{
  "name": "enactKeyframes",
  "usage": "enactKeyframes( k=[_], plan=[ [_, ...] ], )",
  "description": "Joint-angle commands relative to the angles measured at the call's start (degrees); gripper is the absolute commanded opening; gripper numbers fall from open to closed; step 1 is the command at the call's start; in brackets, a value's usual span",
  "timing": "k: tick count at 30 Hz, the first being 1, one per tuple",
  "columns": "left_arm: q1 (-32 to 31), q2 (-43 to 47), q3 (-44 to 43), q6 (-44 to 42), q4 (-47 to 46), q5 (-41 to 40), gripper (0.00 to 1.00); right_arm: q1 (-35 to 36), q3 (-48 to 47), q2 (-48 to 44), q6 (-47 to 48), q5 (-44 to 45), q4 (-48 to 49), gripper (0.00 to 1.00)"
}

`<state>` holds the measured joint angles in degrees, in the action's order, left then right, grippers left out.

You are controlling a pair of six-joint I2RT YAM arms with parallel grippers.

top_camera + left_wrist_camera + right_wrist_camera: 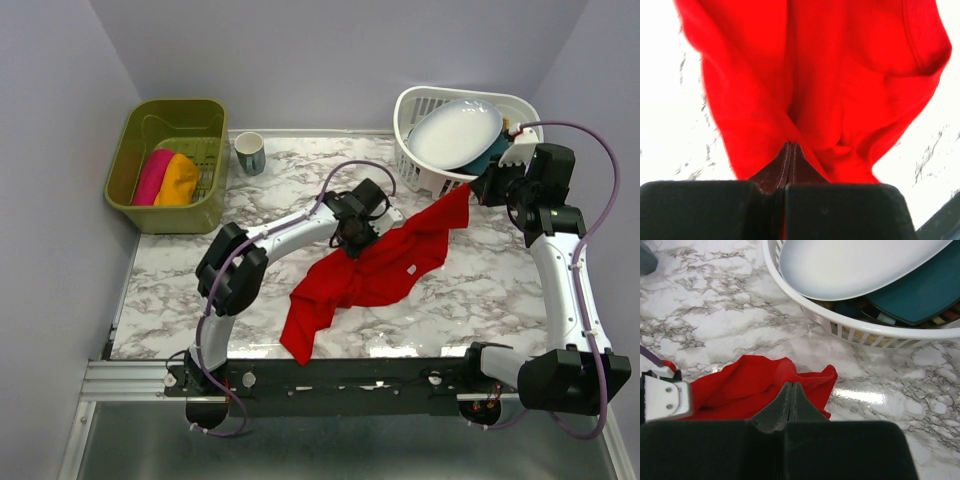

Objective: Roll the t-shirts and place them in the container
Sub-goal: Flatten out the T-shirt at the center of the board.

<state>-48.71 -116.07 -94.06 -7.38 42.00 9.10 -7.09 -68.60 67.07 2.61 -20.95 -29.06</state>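
A bright red t-shirt lies crumpled across the middle of the marble table, with one end trailing toward the front edge. My left gripper is shut on a fold near the shirt's upper left; in the left wrist view the red cloth bunches right at the closed tips. My right gripper is shut on the shirt's far right corner and holds it raised beside the white basket; in the right wrist view the cloth spreads from its tips. Rolled pink and orange t-shirts lie in the green bin.
The green bin stands at the back left, with a mug beside it. A white basket at the back right holds a white plate and a teal dish, close behind my right gripper.
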Motion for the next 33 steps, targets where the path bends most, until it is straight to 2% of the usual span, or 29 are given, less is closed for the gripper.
enactKeyframes(
  k=[1,4,6,11,15,17,22,26,28,32,33],
  plan=[
    [6.51,8.91,-1.56,-6.40,5.01,3.72,0.00,-0.29,-1.88,-0.53,0.38,1.53,1.46,0.00],
    [12.74,11.47,-5.86,-9.58,12.48,6.19,0.00,-0.29,-3.99,-1.06,-0.67,0.57,1.64,0.00],
    [17.13,12.36,-10.84,-13.79,18.80,11.79,0.00,-0.29,-7.15,-0.98,-1.12,0.21,1.20,0.00],
    [19.35,13.85,-24.65,-28.45,38.02,22.70,0.00,-0.29,-14.71,-1.41,-1.38,-0.67,-3.19,0.00],
    [19.88,15.61,-33.01,-31.81,44.82,26.56,0.00,-0.29,-19.46,-2.38,-1.38,-3.57,-5.04,0.00],
    [19.88,17.97,-31.72,-32.52,45.01,27.02,0.00,-0.29,-20.26,-2.99,-1.64,-4.27,-6.36,0.00],
    [19.88,25.18,-20.30,-34.20,44.93,32.19,0.00,-0.29,-18.24,-8.42,0.54,-7.26,-10.22,0.00],
    [19.79,29.49,-16.34,-32.78,44.93,35.97,0.02,-0.29,-14.56,-13.79,2.13,-10.59,-13.47,0.00],
    [19.79,31.60,-10.38,-34.28,44.58,36.77,0.03,-0.29,-11.22,-15.73,1.79,-10.78,-13.48,0.00],
    [19.88,28.98,0.18,-38.76,41.42,35.20,0.05,-0.29,-4.80,-15.48,-0.85,-9.37,-12.60,0.01],
    [19.88,27.58,3.15,-39.03,37.76,30.76,0.05,-0.29,-3.57,-14.00,-1.46,-9.29,-12.17,0.00]
  ],
)
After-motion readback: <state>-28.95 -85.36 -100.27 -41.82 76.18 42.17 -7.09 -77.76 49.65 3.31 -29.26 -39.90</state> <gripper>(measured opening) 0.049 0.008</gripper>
